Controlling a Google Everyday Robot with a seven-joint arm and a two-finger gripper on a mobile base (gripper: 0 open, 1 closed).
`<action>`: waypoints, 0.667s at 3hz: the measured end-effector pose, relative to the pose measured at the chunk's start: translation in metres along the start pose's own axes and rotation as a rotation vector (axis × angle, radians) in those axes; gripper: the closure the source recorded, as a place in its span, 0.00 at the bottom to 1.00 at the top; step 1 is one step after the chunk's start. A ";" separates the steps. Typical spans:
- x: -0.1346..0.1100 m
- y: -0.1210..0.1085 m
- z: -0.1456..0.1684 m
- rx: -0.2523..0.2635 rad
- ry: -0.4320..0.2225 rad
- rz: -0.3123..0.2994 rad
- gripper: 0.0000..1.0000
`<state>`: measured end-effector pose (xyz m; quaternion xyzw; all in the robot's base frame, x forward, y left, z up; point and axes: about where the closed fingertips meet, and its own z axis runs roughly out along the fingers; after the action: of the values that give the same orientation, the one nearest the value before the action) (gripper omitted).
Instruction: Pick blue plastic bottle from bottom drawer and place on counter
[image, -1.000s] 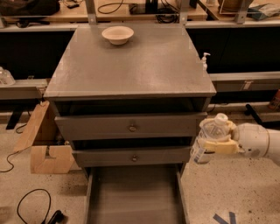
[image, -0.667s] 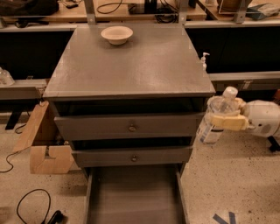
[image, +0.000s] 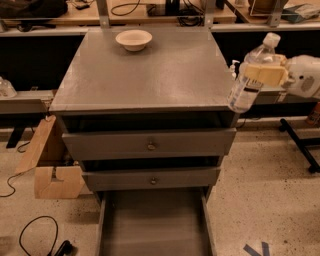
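Observation:
My gripper (image: 263, 73) comes in from the right and is shut on the blue plastic bottle (image: 248, 80), a clear bottle with a white cap and white label. The bottle is tilted, cap up to the right, and hangs in the air just off the right edge of the counter (image: 145, 75), at about the height of its top. The bottom drawer (image: 152, 225) is pulled open at the bottom of the view and its grey floor is bare.
A white bowl (image: 133, 39) sits at the back of the counter. A small white pump dispenser (image: 233, 66) stands behind the bottle. A cardboard piece (image: 50, 165) leans left of the cabinet, with cables (image: 35, 240) on the floor. A wooden workbench (image: 150, 12) runs behind.
My gripper has lifted the bottle from beside the middle drawer up to counter height, at the counter's right edge.

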<state>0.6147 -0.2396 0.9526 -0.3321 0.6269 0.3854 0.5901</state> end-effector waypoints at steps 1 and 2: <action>-0.034 -0.040 0.027 0.067 -0.045 -0.017 1.00; -0.040 -0.075 0.059 0.132 -0.029 -0.043 1.00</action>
<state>0.7117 -0.2255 0.9856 -0.3004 0.6350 0.3353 0.6278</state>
